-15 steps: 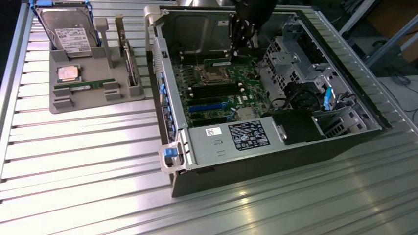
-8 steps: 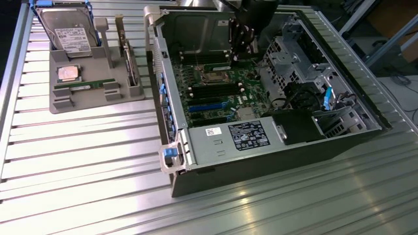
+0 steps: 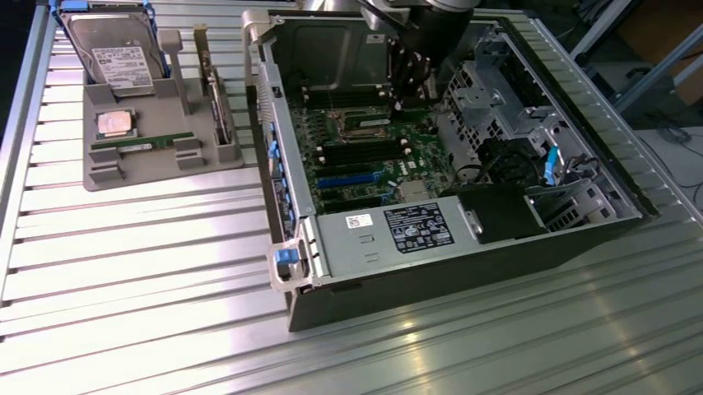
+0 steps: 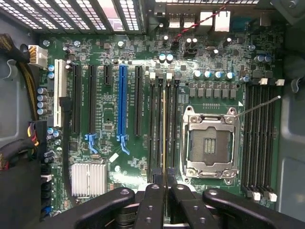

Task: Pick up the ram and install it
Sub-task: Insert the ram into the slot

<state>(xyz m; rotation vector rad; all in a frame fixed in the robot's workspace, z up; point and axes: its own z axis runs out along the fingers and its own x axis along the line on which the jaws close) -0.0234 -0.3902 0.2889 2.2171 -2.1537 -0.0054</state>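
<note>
The ram (image 4: 164, 138) is sitting edge-on in your hand (image 4: 164, 191) — the fingers (image 4: 151, 205) are clenched on it — and it is hanging directly over the memory slots (image 4: 162, 124) beside the empty CPU socket (image 4: 211, 145) inside the open case (image 3: 329, 247). You are risking a skewed seating: if the stick is tilting or missing its slot, pressing could bend it — or scrape the motherboard (image 4: 109, 143).

Ram (image 4: 164, 138) lower end hidden between end effector (image 4: 165, 200) fingers; labels unreadable.
</note>
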